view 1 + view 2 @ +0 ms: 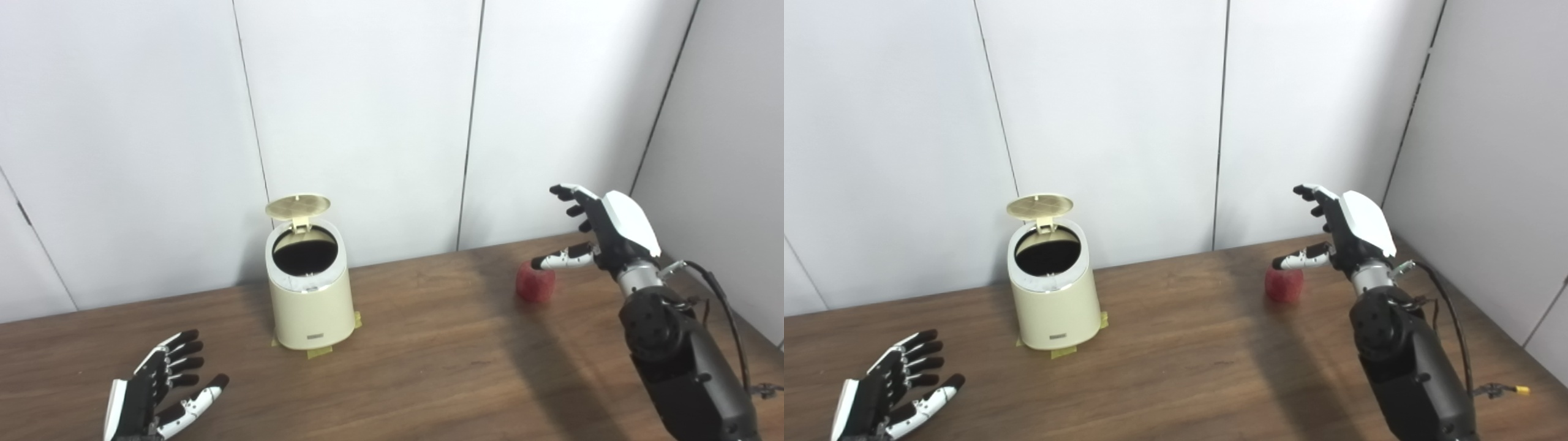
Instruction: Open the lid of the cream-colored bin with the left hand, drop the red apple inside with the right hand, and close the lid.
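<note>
Left eye view shows a cream-colored cylindrical bin (310, 294) standing on a brown wooden desk (429, 361), with strips of yellowish tape (320, 352) at its base. Its round, flat lid (297, 206) is tipped up on the hinge at the back, leaving the dark opening exposed. The round red apple (535, 282) sits on the desk well to the right of the bin, near the white panelled wall (367, 122). The right robot hand (597, 229) hangs just above and beside the apple, released, fingers spread, its thumb over the fruit's top; whether it touches is unclear. The left robot hand (160, 387) rests low at the near left of the desk, released and empty.
</note>
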Robot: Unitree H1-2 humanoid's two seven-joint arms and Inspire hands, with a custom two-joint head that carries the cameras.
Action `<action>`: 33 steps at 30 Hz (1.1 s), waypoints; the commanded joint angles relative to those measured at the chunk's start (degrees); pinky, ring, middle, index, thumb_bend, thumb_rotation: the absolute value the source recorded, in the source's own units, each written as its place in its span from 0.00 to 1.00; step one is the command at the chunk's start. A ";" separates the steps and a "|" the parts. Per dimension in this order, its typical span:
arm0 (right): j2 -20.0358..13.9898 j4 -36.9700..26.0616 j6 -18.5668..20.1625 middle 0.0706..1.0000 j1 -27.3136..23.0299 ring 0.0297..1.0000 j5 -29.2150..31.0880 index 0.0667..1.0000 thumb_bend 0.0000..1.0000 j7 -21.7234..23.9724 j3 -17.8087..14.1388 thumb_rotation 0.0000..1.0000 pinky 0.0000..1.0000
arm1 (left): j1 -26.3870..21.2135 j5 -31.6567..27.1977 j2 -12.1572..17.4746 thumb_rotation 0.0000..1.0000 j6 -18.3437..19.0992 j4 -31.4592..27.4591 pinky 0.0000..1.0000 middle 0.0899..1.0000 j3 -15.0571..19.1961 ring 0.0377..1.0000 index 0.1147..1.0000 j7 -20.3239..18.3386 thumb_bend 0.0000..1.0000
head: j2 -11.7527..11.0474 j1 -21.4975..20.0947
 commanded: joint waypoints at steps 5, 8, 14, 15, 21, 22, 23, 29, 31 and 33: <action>-2.76 2.41 2.51 0.85 -1.91 0.77 9.06 0.86 0.82 4.92 -2.98 0.27 0.63 | -1.16 -0.33 1.13 0.02 -1.43 -1.14 0.62 0.73 0.65 0.68 0.76 -0.45 0.63 | 0.22 -0.20; -3.50 4.19 3.31 0.85 -1.92 0.78 10.66 0.87 0.84 6.20 -2.31 0.29 0.65 | -1.16 -0.73 1.31 0.01 -1.90 -1.09 0.62 0.73 0.70 0.68 0.76 -0.76 0.63 | 0.34 -0.34; -4.44 7.31 5.19 0.88 -1.76 0.88 11.41 0.89 0.81 7.75 -0.05 0.30 0.81 | -1.17 -0.29 1.50 0.01 -1.73 -1.22 0.63 0.73 0.83 0.68 0.76 -0.93 0.63 | 0.45 -0.69; -4.42 7.82 5.14 0.89 -1.77 0.89 11.45 0.89 0.81 7.50 0.15 0.30 0.82 | -1.19 -0.26 1.53 0.00 -1.72 -1.21 0.63 0.73 0.84 0.68 0.76 -0.96 0.63 | 0.47 -0.70; -3.68 12.28 2.47 0.91 -2.10 0.88 13.52 0.91 0.81 5.84 0.05 0.23 0.80 | -1.17 -0.54 1.58 0.00 -1.40 -1.20 0.63 0.73 1.00 0.68 0.77 -1.16 0.63 | 0.56 -0.86; -3.52 12.78 2.12 0.91 -2.16 0.89 13.90 0.91 0.81 5.57 0.03 0.23 0.80 | -1.19 -0.59 1.58 0.00 -1.35 -1.18 0.63 0.73 1.02 0.68 0.77 -1.21 0.63 | 0.61 -0.78; -3.37 13.48 1.68 0.91 -2.30 0.89 14.06 0.91 0.81 5.12 0.16 0.24 0.79 | -1.20 -0.52 1.61 0.00 -1.32 -1.21 0.63 0.73 1.00 0.68 0.76 -1.25 0.63 | 0.65 -0.69; -2.68 18.01 -1.00 0.87 -3.40 0.84 12.59 0.87 0.84 1.10 2.11 0.22 0.74 | -1.35 -0.79 1.51 0.02 -1.27 -1.11 0.63 0.73 0.99 0.68 0.76 -1.53 0.63 | 0.66 -0.64; -2.77 19.35 -1.69 0.86 -3.78 0.83 11.92 0.87 0.83 0.28 3.15 0.22 0.74 | -1.39 -1.07 1.48 0.02 -1.35 -1.01 0.63 0.73 1.01 0.69 0.77 -1.78 0.63 | 0.66 -0.64; -2.63 20.71 -2.41 0.85 -4.23 0.83 11.90 0.87 0.83 -0.41 3.71 0.23 0.75 | -1.49 -0.99 1.51 0.02 -1.70 -0.74 0.63 0.74 1.00 0.69 0.77 -1.80 0.63 | 0.82 -0.29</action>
